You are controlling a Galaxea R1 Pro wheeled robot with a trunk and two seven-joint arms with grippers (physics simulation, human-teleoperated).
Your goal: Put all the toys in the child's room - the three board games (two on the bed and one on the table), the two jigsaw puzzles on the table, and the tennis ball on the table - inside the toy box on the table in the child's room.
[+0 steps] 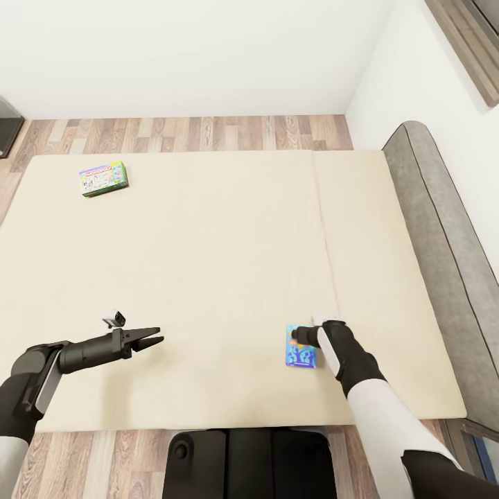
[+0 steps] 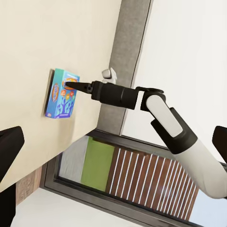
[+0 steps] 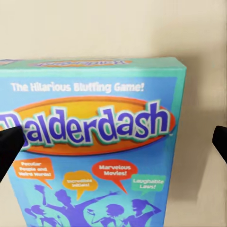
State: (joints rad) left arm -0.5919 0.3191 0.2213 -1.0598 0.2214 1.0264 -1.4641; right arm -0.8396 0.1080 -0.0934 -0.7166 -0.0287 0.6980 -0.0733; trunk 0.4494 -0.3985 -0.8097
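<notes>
1. The right gripper (image 1: 299,334) hangs over the upper edge of the flat blue game box with orange and purple drawings (image 1: 302,346), which lies flat on the wide cream mattress of the bed (image 1: 208,242) near its front edge; in the right wrist view the dark fingertips (image 3: 9,144) stand spread to either side of the box (image 3: 90,142), holding nothing
2. To do this pickup well, the arm should probably centre the fingers across the box's narrow width, come down until the tips bracket its side walls, and only then close, since a flat box on soft bedding may tilt or slide if nipped at one corner
3. The left gripper (image 1: 154,339) hovers empty over the mattress well apart from the box, jaws wide open
4. The green-bordered game box (image 1: 102,179) lies at the far left corner of the bed, well out of the way
5. The grey padded headboard (image 1: 443,263) runs along the right side; nothing seems to block the grasp
</notes>
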